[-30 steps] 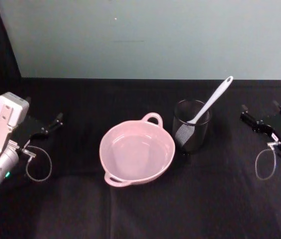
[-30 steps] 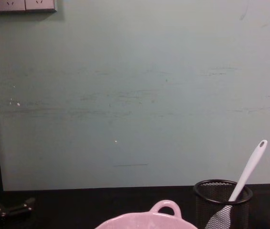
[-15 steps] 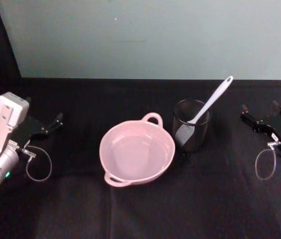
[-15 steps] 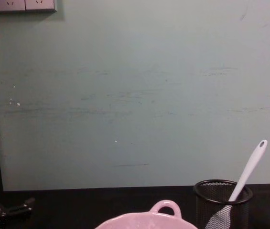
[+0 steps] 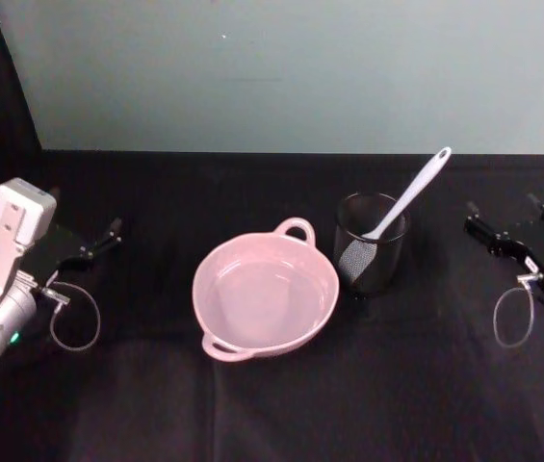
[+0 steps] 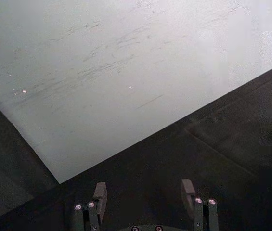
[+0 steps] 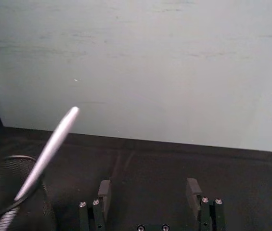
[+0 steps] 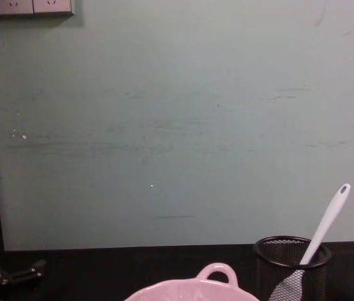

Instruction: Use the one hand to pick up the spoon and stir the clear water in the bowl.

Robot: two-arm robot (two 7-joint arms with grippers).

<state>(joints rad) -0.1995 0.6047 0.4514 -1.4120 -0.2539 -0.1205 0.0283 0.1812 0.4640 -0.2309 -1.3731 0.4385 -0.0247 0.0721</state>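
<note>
The pale pink bowl (image 5: 327,281) sits mid-table with clear water in it; its rim and loop handle rise into the chest view (image 8: 216,273). The white spoon (image 5: 414,198) stands head down in a black mesh cup (image 5: 371,258) just right of the bowl, its handle leaning up to the right (image 8: 327,219) (image 7: 49,148). My left gripper (image 5: 85,214) (image 6: 144,192) hangs open near the table's left edge, far from the bowl. Right of the cup, my right gripper (image 5: 503,205) (image 7: 148,188) is open with nothing between its fingers.
Black cloth covers the table up to a pale green wall behind. A grey cable loops beside each wrist (image 5: 76,327) (image 5: 510,318). Bare cloth lies between each gripper and the bowl and cup. Wall sockets (image 8: 24,6) sit high on the left.
</note>
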